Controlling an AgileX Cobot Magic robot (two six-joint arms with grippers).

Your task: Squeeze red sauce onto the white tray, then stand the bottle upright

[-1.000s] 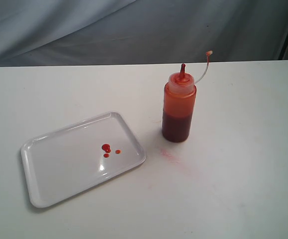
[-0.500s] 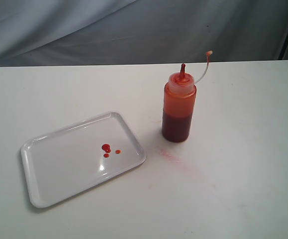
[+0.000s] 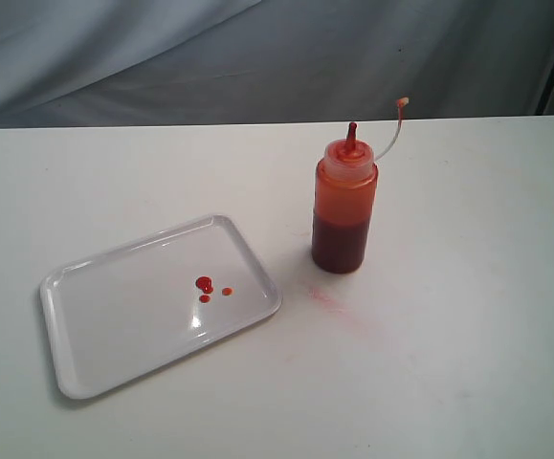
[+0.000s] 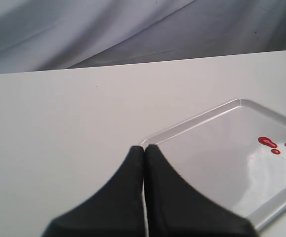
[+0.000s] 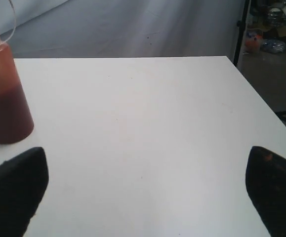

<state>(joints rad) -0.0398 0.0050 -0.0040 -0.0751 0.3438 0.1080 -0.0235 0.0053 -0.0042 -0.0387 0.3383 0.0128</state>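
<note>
The bottle (image 3: 343, 206) stands upright on the white table, right of the white tray (image 3: 114, 325); its cap hangs from a thin tether beside the red nozzle. A few small drops of red sauce (image 3: 205, 285) lie on the tray. Neither arm shows in the exterior view. In the left wrist view my left gripper (image 4: 144, 148) is shut with nothing in it, near a corner of the tray (image 4: 222, 182), with the red sauce (image 4: 268, 143) beyond. In the right wrist view my right gripper (image 5: 145, 173) stands wide open and empty, and the bottle (image 5: 4, 94) is off to one side, apart from the fingers.
A faint pinkish smear (image 3: 326, 298) marks the table in front of the bottle. A grey cloth backdrop (image 3: 257, 57) hangs behind the table. The table's edge (image 5: 261, 103) shows in the right wrist view, with floor and clutter past it.
</note>
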